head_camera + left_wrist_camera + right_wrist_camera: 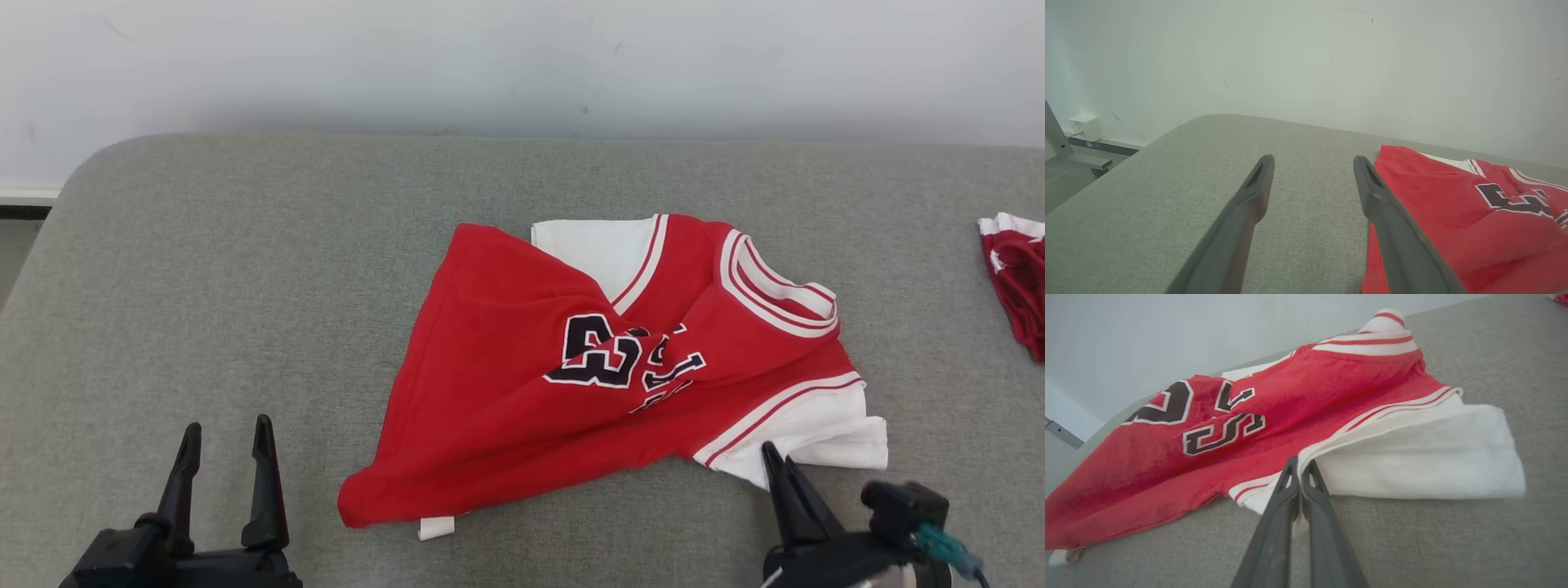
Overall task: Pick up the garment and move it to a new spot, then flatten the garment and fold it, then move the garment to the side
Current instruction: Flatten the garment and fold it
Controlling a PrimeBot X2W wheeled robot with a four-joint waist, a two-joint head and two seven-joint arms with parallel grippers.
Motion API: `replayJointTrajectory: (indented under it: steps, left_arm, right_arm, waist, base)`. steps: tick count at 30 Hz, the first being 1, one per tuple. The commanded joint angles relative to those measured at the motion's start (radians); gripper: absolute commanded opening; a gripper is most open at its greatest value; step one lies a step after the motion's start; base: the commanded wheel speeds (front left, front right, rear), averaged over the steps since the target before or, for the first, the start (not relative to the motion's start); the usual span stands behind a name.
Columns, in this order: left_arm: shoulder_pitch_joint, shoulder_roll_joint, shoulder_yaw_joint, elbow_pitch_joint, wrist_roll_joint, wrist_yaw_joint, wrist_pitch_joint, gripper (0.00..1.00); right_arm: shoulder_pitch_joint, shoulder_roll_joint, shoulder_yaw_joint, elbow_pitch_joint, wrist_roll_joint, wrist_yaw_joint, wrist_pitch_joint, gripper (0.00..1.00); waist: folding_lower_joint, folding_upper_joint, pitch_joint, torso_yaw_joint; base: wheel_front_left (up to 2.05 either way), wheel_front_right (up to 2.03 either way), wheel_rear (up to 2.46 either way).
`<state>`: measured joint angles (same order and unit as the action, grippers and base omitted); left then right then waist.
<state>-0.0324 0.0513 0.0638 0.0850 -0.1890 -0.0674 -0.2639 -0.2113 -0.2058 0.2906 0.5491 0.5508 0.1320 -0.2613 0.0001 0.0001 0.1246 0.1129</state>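
A red basketball-style garment (522, 392) with white sleeves, striped trim and dark numbers lies crumpled on the grey padded table (245, 269). At its near right corner, my right gripper (775, 451) is shut, its fingertips pinching the edge of the white sleeve (1412, 457). In the right wrist view the right gripper (1301, 464) has the two fingers pressed together with white fabric caught between them. My left gripper (226, 431) stands open at the lower left, apart from the garment. In the left wrist view the left gripper (1312, 161) frames bare table, and the garment's (1453, 212) red hem lies just right of it.
Another red and white cloth (1016, 278) lies at the table's right edge. A pale wall (522, 57) runs behind the table. The table's rounded left corner (73, 175) drops to the floor, where a small white box (1084, 126) sits by the wall.
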Motion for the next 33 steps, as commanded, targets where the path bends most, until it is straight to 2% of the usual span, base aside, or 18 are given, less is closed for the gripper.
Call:
replayJointTrajectory:
  steps: [1,5,6,7,8,9,17,33]
  left_arm:
    - [-0.004,-0.001,-0.001,0.001,-0.013,0.006,0.0,1.0]
    - [0.0,-0.001,-0.005,0.005,-0.021,0.013,0.0,1.0]
    - [-0.003,-0.001,-0.006,0.006,-0.022,0.014,0.0,1.0]
    - [-0.005,-0.001,-0.007,0.007,-0.023,0.014,0.0,1.0]
    - [-0.009,-0.001,-0.009,0.008,-0.023,0.013,0.0,1.0]
    - [-0.012,-0.001,-0.009,0.008,-0.023,0.014,0.0,1.0]
    - [-0.013,-0.001,0.002,0.003,-0.014,0.013,0.0,1.0]
    - [0.036,0.0,0.044,-0.025,0.02,0.015,0.0,1.0]
  right_arm:
    - [0.047,0.005,-0.009,-0.042,0.005,-0.003,-0.003,0.0]
    - [0.137,0.026,-0.011,-0.156,-0.008,-0.003,-0.004,0.0]
    - [0.154,0.032,-0.011,-0.175,-0.014,-0.003,-0.004,0.05]
    - [0.172,0.041,-0.012,-0.186,-0.021,-0.003,-0.004,0.3]
    - [0.19,0.049,-0.017,-0.192,-0.026,-0.003,-0.004,0.72]
    - [0.205,0.058,-0.021,-0.194,-0.029,-0.003,-0.004,1.0]
    - [0.257,0.073,-0.096,-0.259,-0.113,-0.003,-0.003,1.0]
    - [0.247,0.029,-0.231,-0.405,-0.25,-0.003,-0.003,1.0]
  waist:
    - [-0.0001,-0.0001,-0.001,-0.005]
    - [-0.0001,-0.0001,0.007,-0.026]
    - [-0.0001,-0.0001,0.009,-0.031]
    - [-0.0001,-0.0001,0.011,-0.036]
    - [-0.0001,-0.0001,0.013,-0.039]
    - [-0.0001,-0.0001,0.013,-0.043]
    - [-0.0001,-0.0001,0.01,-0.073]
    - [-0.0001,-0.0001,-0.051,-0.099]
  base:
    - [0.0,0.0,0.0]
    - [0.0,0.0,0.0]
    - [0.0,0.0,0.0]
    - [0.0,0.0,0.0]
    - [0.0,0.0,0.0]
    - [0.0,0.0,0.0]
    - [0.0,0.0,0.0]
    - [0.0,0.0,0.0]
